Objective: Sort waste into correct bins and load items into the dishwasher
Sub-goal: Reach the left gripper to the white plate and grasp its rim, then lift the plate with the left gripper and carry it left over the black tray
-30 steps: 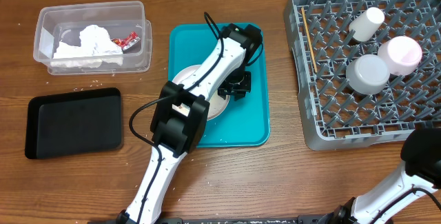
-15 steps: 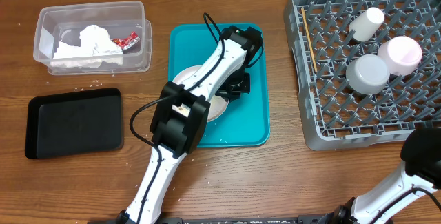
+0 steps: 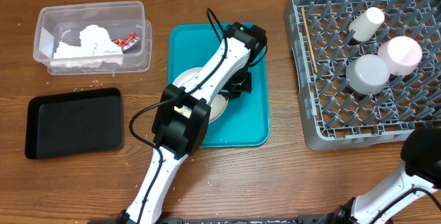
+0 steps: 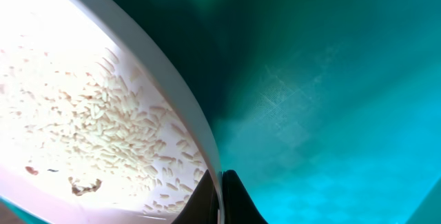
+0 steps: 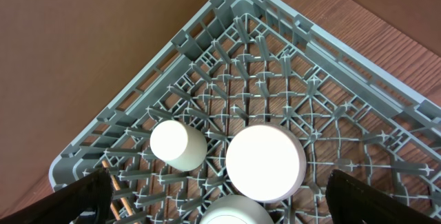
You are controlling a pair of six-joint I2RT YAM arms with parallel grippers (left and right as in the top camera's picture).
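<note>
Left wrist: left gripper (image 4: 222,198) is pinched on the rim of the plate (image 4: 62,58) at its 3 o'clock edge, on the teal tray (image 4: 317,114). Rice grains (image 4: 117,134) are aboard, so I judge emptying precedes racking. Right gripper (image 5: 231,196) hangs spread open over the dish rack (image 5: 275,79), ready to receive.

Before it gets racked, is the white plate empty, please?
Not empty: loose rice grains lie scattered across the plate in the left wrist view.

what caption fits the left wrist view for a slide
Left gripper pinches the rim of the rice-strewn white plate on the teal tray.
</note>
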